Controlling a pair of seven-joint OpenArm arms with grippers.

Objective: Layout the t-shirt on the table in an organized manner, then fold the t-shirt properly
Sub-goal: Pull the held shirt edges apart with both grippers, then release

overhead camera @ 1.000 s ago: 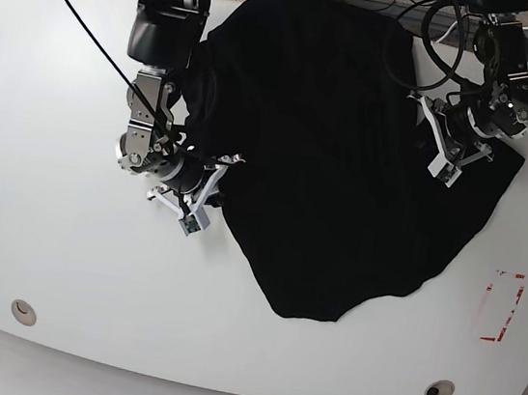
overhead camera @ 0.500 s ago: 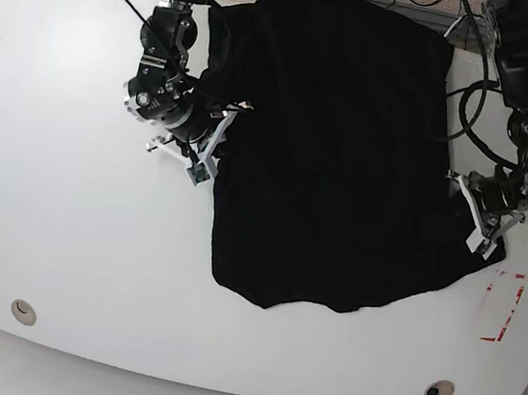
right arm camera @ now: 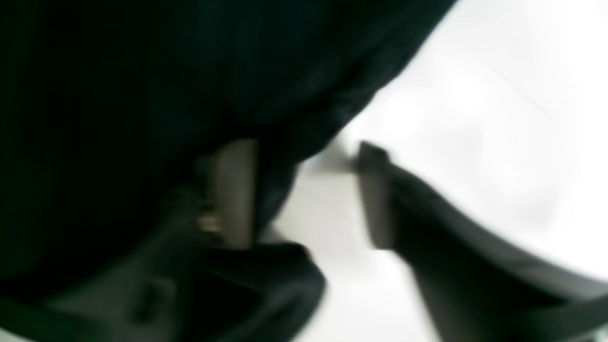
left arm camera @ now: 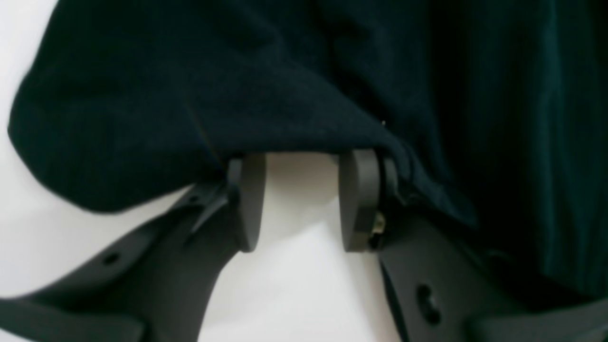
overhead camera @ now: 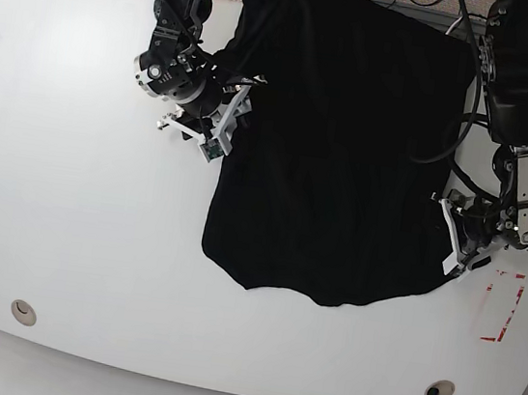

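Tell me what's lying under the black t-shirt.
The t-shirt lies on the white table, whose bare top shows around its left, right and near edges. Anything beneath the cloth is covered. The red tape mark sits beside it, uncovered.

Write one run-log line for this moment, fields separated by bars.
stage: layout | t-shirt: spread, wrinkled | left gripper: open at edge | right gripper: open at edge
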